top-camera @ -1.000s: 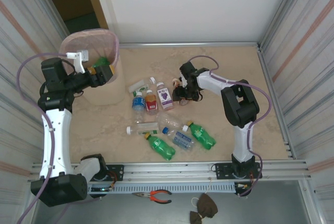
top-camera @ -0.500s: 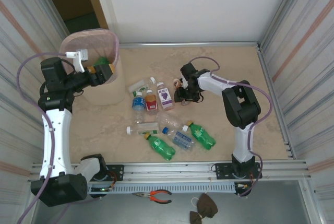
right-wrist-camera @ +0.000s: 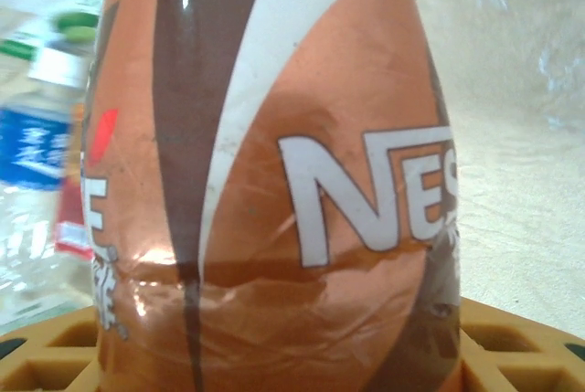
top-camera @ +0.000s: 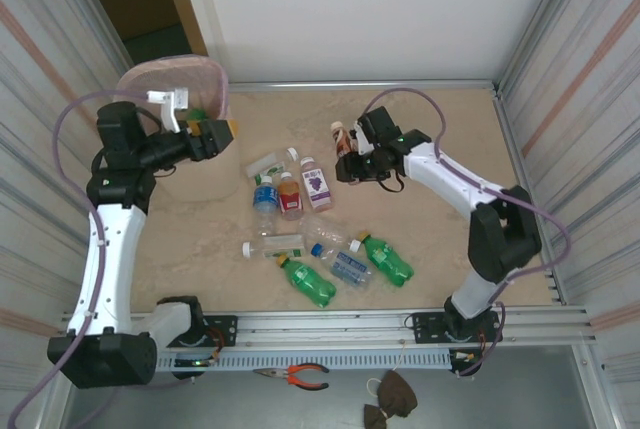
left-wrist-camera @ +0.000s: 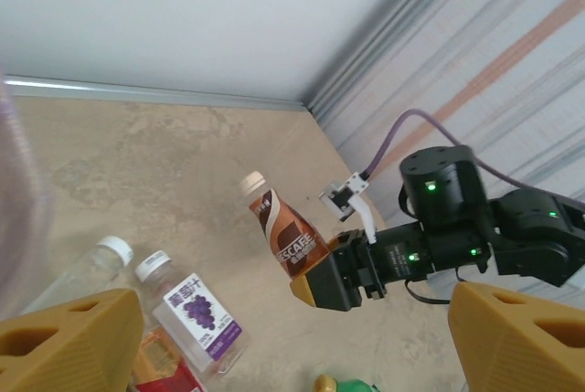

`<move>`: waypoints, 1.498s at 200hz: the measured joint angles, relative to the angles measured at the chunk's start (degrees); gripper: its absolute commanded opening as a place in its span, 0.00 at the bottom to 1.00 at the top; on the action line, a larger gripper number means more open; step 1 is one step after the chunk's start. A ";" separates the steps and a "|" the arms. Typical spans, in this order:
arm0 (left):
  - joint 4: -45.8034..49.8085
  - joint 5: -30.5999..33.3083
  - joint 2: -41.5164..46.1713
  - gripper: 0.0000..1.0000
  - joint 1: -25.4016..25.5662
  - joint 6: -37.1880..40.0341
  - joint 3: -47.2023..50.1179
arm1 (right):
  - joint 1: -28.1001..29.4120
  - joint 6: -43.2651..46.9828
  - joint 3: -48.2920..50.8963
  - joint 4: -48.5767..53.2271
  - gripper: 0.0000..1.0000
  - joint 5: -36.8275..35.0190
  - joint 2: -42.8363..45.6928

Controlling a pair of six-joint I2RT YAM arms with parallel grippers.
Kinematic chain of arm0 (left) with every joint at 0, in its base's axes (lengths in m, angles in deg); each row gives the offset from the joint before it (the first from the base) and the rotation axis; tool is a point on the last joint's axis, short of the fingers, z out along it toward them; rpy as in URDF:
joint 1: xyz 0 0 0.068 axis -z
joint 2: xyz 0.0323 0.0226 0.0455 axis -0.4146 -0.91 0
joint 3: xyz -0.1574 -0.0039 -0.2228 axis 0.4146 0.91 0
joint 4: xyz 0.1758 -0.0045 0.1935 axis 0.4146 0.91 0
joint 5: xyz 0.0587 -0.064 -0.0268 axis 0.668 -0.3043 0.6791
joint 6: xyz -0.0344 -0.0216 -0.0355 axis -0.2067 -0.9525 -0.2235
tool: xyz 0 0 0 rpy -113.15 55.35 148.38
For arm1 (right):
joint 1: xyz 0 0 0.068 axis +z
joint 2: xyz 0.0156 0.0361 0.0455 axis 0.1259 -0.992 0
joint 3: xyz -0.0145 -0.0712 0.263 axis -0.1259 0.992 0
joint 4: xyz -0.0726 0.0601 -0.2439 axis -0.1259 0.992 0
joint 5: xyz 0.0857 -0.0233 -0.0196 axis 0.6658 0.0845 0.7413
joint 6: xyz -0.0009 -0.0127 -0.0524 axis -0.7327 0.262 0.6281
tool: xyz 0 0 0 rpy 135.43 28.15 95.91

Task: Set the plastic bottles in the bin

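Observation:
In the top view my right gripper (top-camera: 350,163) is shut on a brown Nescafe bottle (top-camera: 340,137) and holds it off the floor. The right wrist view has that bottle (right-wrist-camera: 274,182) pressed between the yellow fingers (right-wrist-camera: 512,351). My left gripper (top-camera: 216,135) hangs open beside the pink mesh bin (top-camera: 150,81), with a green bottle (top-camera: 197,114) just behind it at the rim. From the left wrist I see the brown bottle (left-wrist-camera: 285,227), the right gripper (left-wrist-camera: 345,284) and a grape-label bottle (left-wrist-camera: 196,314). Several bottles lie on the floor, among them two green ones (top-camera: 308,281) (top-camera: 387,259).
Striped fabric curtains close in both sides. A metal rail (top-camera: 330,324) runs along the front edge. Pliers (top-camera: 300,376) and a dark cloth (top-camera: 390,394) lie in front of it. Bare floor (top-camera: 440,249) spreads to the right of the bottles.
My right gripper has lifted the brown bottle off the floor and its arm has stretched out. My left gripper has shifted slightly right, away from the bin.

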 measured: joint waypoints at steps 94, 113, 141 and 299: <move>-13.44 5.40 -2.10 0.88 20.31 -2.01 -2.03 | 5.88 6.84 12.98 -21.05 0.49 2.75 27.39; -15.72 6.43 -3.34 0.88 24.57 -1.68 -2.82 | 7.39 8.00 13.90 -25.03 0.49 3.87 30.40; -17.66 7.74 -4.96 0.89 30.14 0.20 -4.66 | 10.25 10.01 13.92 -29.81 0.50 5.20 33.35; -21.68 3.91 -8.70 0.65 43.08 9.64 -9.99 | 18.32 13.81 12.81 -34.01 0.51 6.91 39.26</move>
